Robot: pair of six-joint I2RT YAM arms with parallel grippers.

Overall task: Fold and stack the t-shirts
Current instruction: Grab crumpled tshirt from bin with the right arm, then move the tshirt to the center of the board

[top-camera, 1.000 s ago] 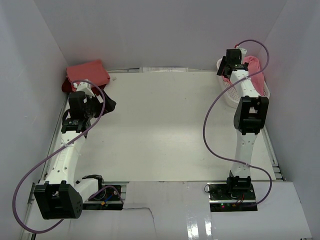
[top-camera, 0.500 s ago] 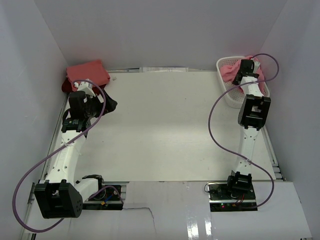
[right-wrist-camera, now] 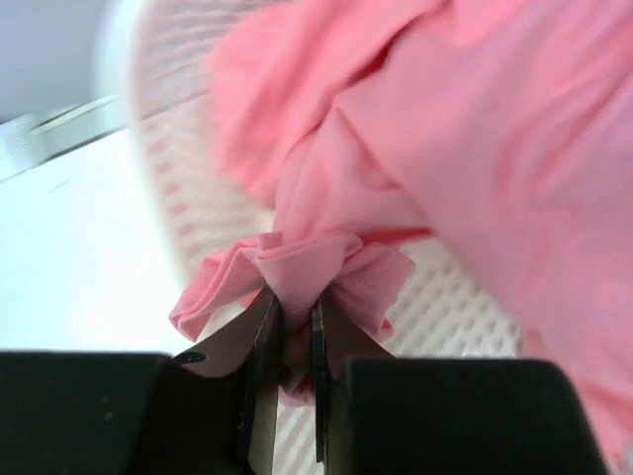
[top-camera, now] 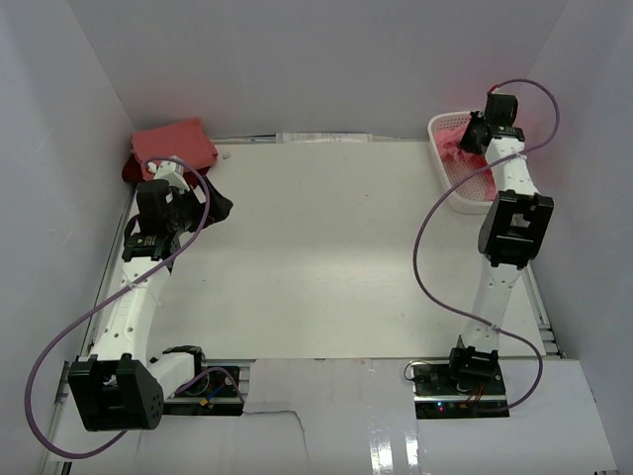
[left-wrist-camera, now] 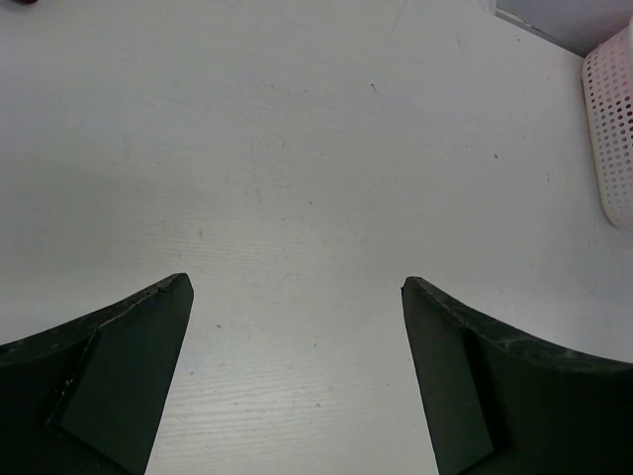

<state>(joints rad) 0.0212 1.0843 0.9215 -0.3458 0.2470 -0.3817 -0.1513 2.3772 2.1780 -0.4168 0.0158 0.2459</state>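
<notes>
A rose pink t-shirt [right-wrist-camera: 475, 129] lies crumpled in the white mesh basket [top-camera: 457, 193] at the table's far right. My right gripper [right-wrist-camera: 293, 302] is shut on a bunched fold of that shirt, and it shows over the basket [top-camera: 475, 137] from above. A salmon pink t-shirt [top-camera: 174, 143] lies folded at the far left corner on top of a dark red t-shirt [top-camera: 130, 171], of which only an edge shows. My left gripper [left-wrist-camera: 295, 287] is open over bare table with nothing between its fingers; seen from above it [top-camera: 216, 206] is just right of that stack.
The basket's wall [left-wrist-camera: 613, 139] shows at the right edge of the left wrist view. Grey walls enclose the white table [top-camera: 316, 257] on three sides. Purple cables loop off both arms.
My right arm is still over the basket, and its jaws have shut on the rose pink shirt. The left arm has not moved.
</notes>
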